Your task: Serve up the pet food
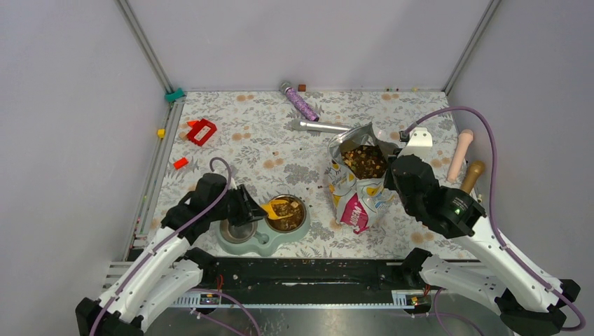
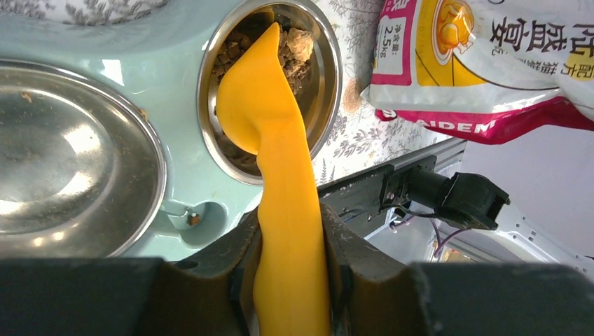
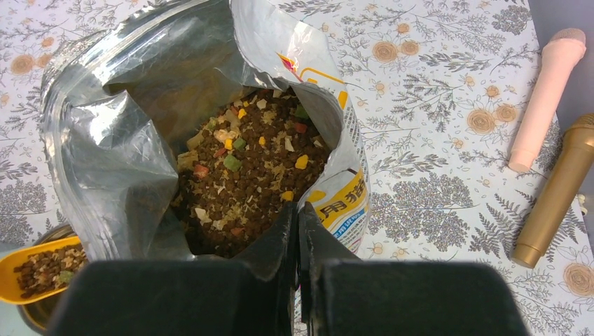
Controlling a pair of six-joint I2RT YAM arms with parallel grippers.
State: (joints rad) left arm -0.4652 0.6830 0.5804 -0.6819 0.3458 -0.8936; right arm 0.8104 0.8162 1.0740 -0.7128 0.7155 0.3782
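Pet food (image 3: 245, 175): dry brown pellets with tan, green and red bits. The main quantity sits inside the open foil bag (image 3: 105, 140), which stands on the patterned bench (image 1: 266, 140) in front of the right arm. A second quantity lies in the steel bowl (image 2: 329, 70) of the pale green feeder (image 1: 263, 241), on the side nearer the bag. A third, small quantity rests in the head of the orange scoop (image 2: 259, 105).

Left gripper (image 2: 291, 238): closed on the scoop handle, one finger on each side of it. The scoop head is positioned over the filled bowl, within its rim. The feeder stands at the near edge of the bench, just ahead of the left arm.

Right gripper (image 3: 298, 231): jaws pressed together on the near rim of the bag, where the foil edge runs into the fingertips. The bag mouth is spread wide, exposing its silver lining and contents.

The bag and the feeder stand near each other, not touching.
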